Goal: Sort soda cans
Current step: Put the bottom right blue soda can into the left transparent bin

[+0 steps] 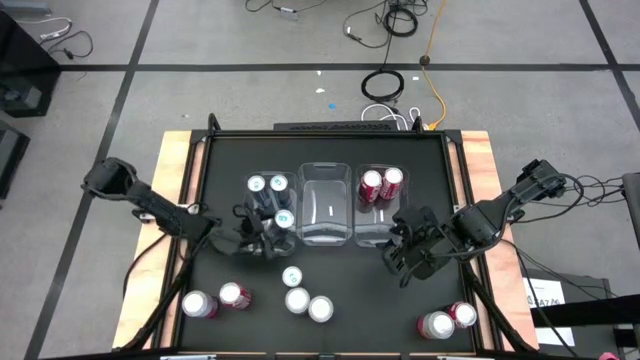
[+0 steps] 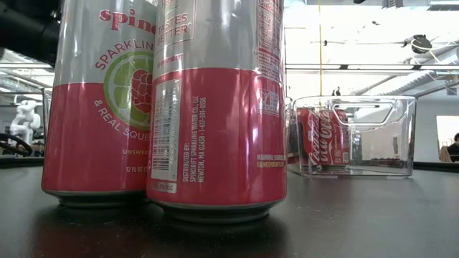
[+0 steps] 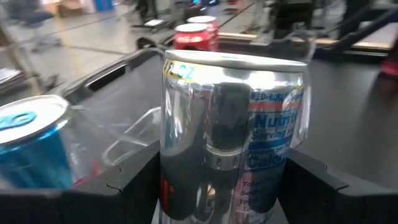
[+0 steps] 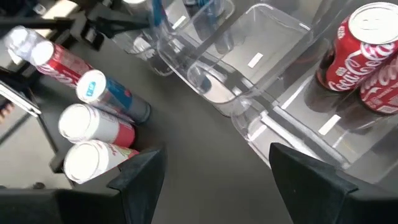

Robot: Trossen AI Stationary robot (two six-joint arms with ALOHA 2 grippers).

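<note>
The left claw (image 1: 272, 238) is gripping a blue can (image 3: 233, 134) at the near end of the left bin (image 1: 262, 212), probably lowering it in, while the right claw (image 1: 408, 262) is waiting open by the right bin (image 1: 372, 232).

Twelve soda cans (image 1: 295, 300), three bins (image 1: 325, 205).

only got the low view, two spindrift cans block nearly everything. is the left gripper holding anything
Observer: Yes, the left gripper is closed on a Red Bull can by the left bin.
Operator: and the right one
Observer: The right gripper is open and empty, above the table in front of the right bin.
Operator: anything in the middle bin
Observer: No, the middle bin holds no cans.
</note>
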